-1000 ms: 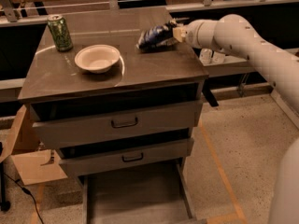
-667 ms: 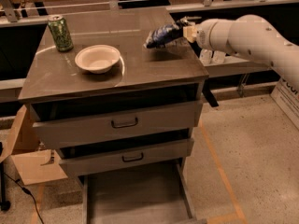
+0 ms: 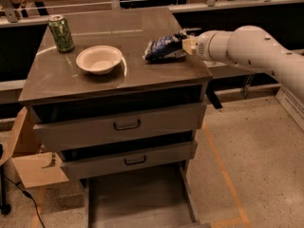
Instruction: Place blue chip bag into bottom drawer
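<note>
The blue chip bag is a crinkled dark-blue foil bag at the right side of the cabinet top, low over the surface or touching it. My gripper comes in from the right on the white arm and is shut on the bag's right end. The bottom drawer is a wide, shallow grey tray pulled out at floor level under the cabinet, with a thin rail on its right side. Nothing lies in the part of it that shows.
A white bowl and a green can stand on the cabinet top to the left of the bag. Two grey-fronted drawers with black handles sit slightly ajar above the tray. A cardboard box stands on the floor at left.
The gripper, with the bag in it, has moved slightly to the right and come toward the front edge of the cabinet top, at nearly the same height. The bowl, can and drawers have not moved.
</note>
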You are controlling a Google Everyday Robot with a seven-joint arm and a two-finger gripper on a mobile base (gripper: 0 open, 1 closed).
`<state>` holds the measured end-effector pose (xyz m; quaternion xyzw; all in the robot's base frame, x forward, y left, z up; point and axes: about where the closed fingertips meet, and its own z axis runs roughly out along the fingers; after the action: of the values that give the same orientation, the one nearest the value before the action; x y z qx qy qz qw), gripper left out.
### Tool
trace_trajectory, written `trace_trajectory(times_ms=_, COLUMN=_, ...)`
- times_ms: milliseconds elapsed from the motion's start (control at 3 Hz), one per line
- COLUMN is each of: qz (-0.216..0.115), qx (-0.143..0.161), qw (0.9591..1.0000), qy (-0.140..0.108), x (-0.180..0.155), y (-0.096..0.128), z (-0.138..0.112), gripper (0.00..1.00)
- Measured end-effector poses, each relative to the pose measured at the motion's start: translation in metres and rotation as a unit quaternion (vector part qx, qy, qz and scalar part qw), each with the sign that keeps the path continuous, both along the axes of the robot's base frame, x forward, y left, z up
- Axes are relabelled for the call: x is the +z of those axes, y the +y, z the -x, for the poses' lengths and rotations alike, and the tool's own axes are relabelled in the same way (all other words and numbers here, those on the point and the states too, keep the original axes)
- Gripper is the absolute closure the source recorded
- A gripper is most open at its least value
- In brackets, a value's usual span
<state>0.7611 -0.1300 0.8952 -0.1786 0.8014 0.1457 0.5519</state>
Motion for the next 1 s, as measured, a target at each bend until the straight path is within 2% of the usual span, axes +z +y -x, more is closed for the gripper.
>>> trace_trajectory(times_ms=333, qz=0.005, qx=-0.004, qw=1.0000, qy=0.005, x=0.010, y=-0.004, z=0.028, gripper=1.00)
trace_trajectory(times_ms=1000, qz=0.008, qx=-0.013, qw=0.9978, qy=0.064, x=0.026, y=-0.009, z=0.137, gripper=1.00)
